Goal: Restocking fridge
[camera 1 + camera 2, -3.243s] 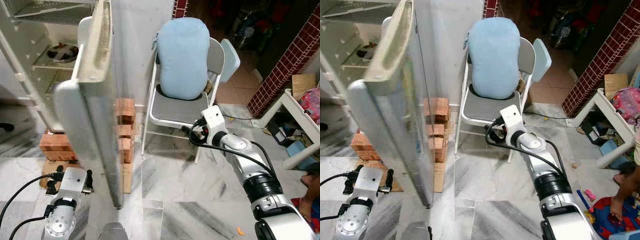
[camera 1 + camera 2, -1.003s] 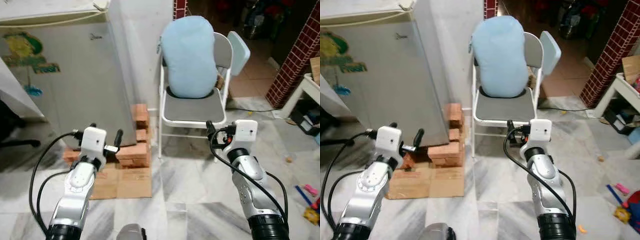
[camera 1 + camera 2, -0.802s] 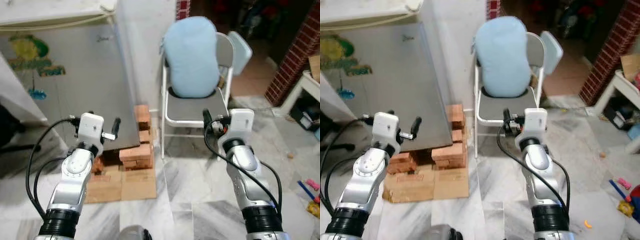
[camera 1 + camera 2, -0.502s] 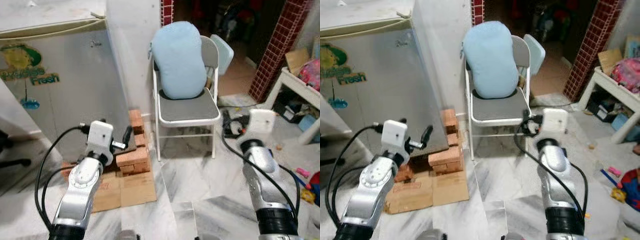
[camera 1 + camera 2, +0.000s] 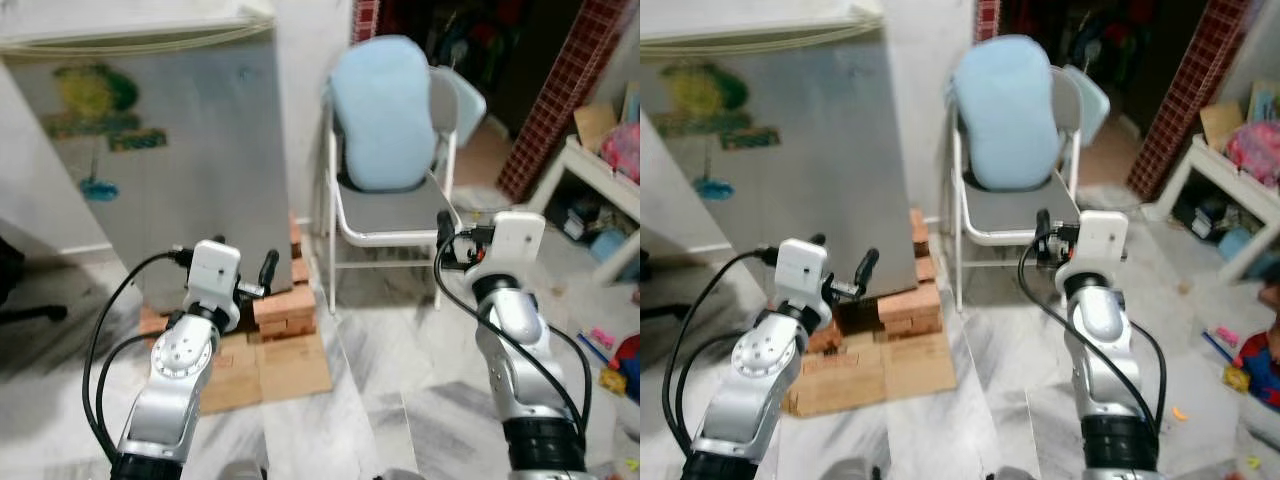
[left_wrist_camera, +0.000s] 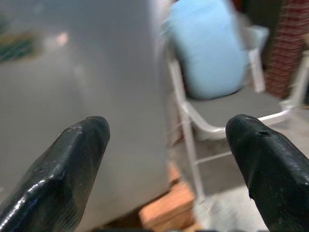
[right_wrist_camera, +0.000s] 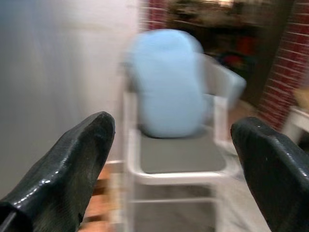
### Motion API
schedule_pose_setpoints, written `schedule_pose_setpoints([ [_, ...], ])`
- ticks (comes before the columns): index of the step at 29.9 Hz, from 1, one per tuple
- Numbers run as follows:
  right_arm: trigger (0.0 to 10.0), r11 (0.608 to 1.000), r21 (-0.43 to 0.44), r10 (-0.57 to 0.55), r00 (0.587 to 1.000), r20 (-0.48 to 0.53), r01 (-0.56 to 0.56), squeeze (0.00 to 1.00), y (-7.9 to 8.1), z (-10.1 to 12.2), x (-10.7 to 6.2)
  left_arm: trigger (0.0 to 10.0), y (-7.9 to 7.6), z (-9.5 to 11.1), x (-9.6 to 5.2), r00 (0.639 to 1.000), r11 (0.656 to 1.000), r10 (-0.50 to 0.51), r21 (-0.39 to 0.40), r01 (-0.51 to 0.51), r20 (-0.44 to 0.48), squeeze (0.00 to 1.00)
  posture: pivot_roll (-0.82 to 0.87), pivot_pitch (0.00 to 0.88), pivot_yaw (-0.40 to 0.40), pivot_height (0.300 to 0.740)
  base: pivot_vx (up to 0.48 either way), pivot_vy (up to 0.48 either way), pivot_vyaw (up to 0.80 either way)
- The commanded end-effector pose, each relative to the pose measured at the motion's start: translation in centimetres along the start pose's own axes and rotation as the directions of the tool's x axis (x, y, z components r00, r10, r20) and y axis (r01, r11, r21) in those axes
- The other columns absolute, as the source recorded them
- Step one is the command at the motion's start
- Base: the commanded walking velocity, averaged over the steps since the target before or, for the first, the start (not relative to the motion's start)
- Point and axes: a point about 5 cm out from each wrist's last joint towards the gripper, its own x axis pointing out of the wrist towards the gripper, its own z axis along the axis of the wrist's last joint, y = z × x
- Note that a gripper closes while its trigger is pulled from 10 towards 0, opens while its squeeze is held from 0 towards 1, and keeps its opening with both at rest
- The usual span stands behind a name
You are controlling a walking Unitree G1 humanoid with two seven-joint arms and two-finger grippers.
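Observation:
The grey fridge (image 5: pixel 170 150) stands at the left with its door shut and colourful stickers on the front. My left gripper (image 6: pixel 166 130) is held up in front of the fridge's lower right corner, open and holding nothing. In the left eye view one of its black fingers (image 5: pixel 268 268) shows beside the white wrist box. My right gripper (image 7: pixel 171 128) is open too and holds nothing. It points toward the folding chair (image 5: pixel 390 215), on which a light blue cushion (image 5: pixel 385 115) leans.
The fridge rests on stacked bricks (image 5: pixel 285 305) and flat cardboard (image 5: pixel 290 365). A red tiled pillar (image 5: pixel 555 90) and a white low table (image 5: pixel 600 170) stand at the right, with toys (image 5: pixel 625 355) on the marble floor.
The fridge door, open 3.2 s ago, is now shut. The camera has pulled back and shifted. Both arms are now raised in front with their grippers open.

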Motion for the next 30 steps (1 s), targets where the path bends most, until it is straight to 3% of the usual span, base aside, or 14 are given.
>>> schedule_pose_setpoints([
  [1,10.0,1.0,-0.022,0.001,1.0,0.019,0.0,0.0,-0.5,0.6,0.1,10.0,-0.2,0.7,0.1,1.0,1.0,0.009,0.003,-0.009,0.022,0.0,0.06,0.0,-0.065,0.74,0.0,0.424,0.0],
  [9,10.0,0.998,-0.03,0.051,0.999,0.014,-0.05,0.0,0.7,0.8,0.1,10.0,-0.2,0.5,-0.4,1.0,1.0,0.026,-0.017,-0.026,0.01,0.0,0.05,0.0,-0.076,0.74,0.0,0.423,-0.58],
  [21,10.0,1.0,-0.012,0.006,0.999,0.033,-0.006,0.0,0.5,1.2,0.5,10.0,-0.7,1.2,-0.1,0.997,0.997,-0.075,-0.023,0.076,0.036,0.0,0.03,0.0,-0.024,0.74,0.0,0.455,-0.8],
  [30,10.0,1.0,0.012,-0.001,0.999,0.034,0.001,0.0,1.1,1.2,0.6,10.0,-0.9,1.8,-0.5,0.989,0.991,-0.131,-0.015,0.132,0.068,0.0,0.04,0.0,-0.022,0.74,0.0,0.0,-0.8],
])
